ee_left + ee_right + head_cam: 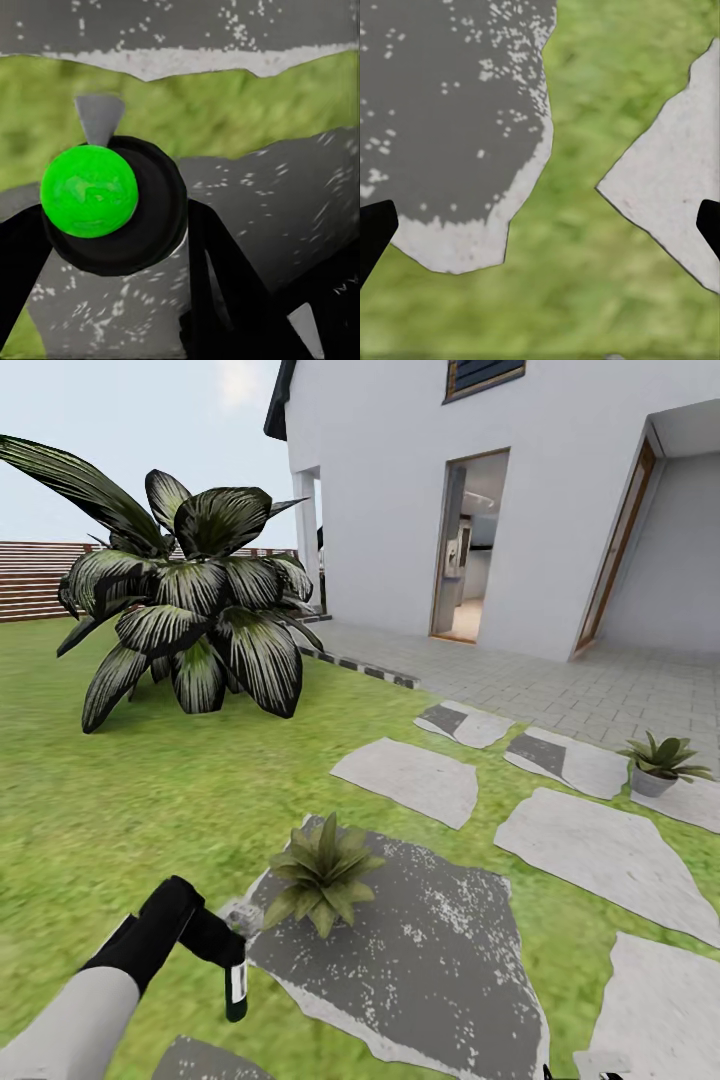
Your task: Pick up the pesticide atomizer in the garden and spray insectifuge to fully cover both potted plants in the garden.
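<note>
Two potted plants: one (322,875) at lower centre, one (660,762) at right. Left gripper (225,945) clamped on one pesticide atomizer (236,980), lower left. Right gripper (540,229) fingers spread wide, nothing held.

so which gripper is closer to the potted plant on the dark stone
Left. The left gripper holds the pesticide atomizer just beside the near potted plant, at the edge of its stepping stone. The right gripper hangs open over grass and stone, farther off.
</note>
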